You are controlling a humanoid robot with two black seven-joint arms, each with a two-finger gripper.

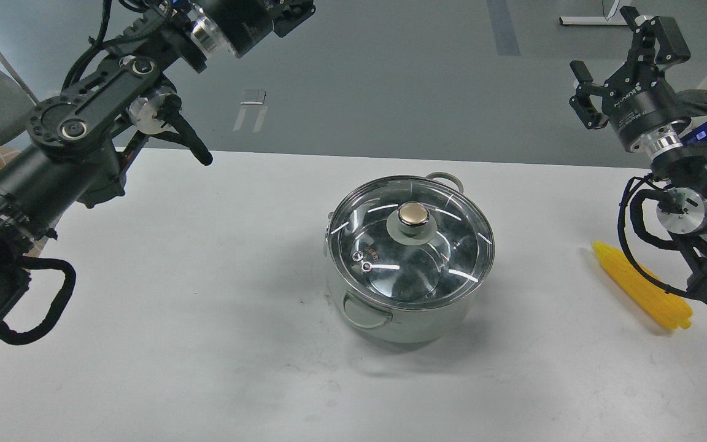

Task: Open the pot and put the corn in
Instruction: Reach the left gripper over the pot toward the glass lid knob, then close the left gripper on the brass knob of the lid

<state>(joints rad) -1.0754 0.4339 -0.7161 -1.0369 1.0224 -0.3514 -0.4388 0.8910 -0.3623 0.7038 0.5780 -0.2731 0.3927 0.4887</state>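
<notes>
Right gripper (626, 64) raised with fingers wide apart, holding nothing. Below and left of it, on white counter (206, 307): round shiny stainless-steel pot (415, 313) under glass lid (412, 242). Directly beneath: bright yellow tapered corn cob (642, 285). Left gripper (295, 15) cropped, state possibly indeterminable.

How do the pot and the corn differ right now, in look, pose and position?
The pot is round, shiny steel; the corn is a long, tapered, bright yellow cob.
The pot stands upright mid-table with its glass lid on; the corn lies flat near the right edge.
The pot is in plain view; the corn is partly crossed by the right arm's cable.
Shared: both rest on the white table, and neither gripper touches them.
</notes>
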